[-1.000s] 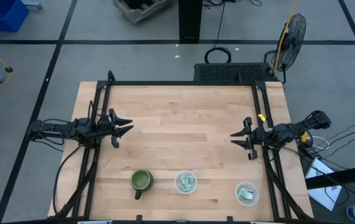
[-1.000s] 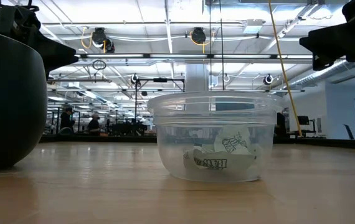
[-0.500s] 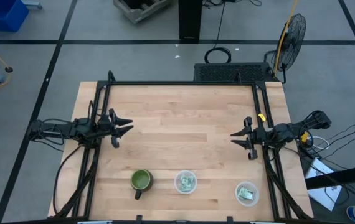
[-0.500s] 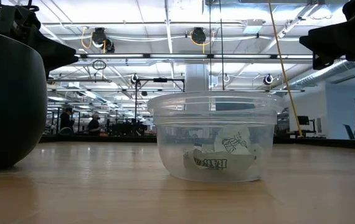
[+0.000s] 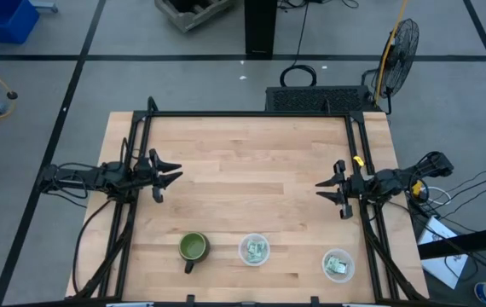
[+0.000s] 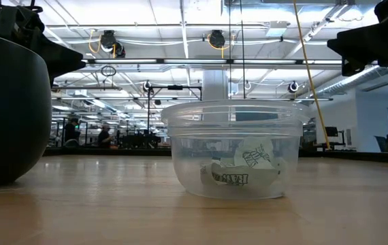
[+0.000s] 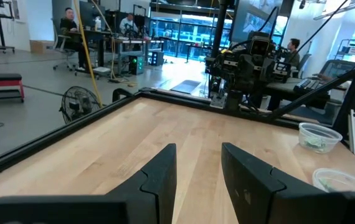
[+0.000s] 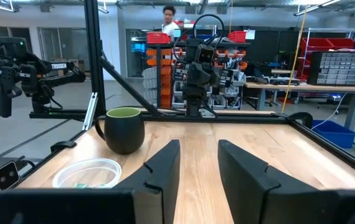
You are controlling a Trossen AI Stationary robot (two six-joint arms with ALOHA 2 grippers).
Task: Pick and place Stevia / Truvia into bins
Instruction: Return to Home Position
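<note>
We are parking both arms, and judging from how things lie, the sorting itself looks finished. The left gripper is hovering over the tabletop's left edge and the right gripper over its right edge, well apart and facing each other. In each wrist view we are seeing the fingers spread with bare wood between them, so both are released and carrying nothing.

The Stevia / Truvia packets are lying inside the bins. One clear cup is sitting at the middle of the edge that shows lowest in the high view, just beside the dark green mug. The other cup is sitting near that edge's right corner, with packets in it too. We are finding no packet loose on the wood.

Little is left to do, we are thinking. Each arm only needs to settle at rest with its fingers kept off the cups.
</note>
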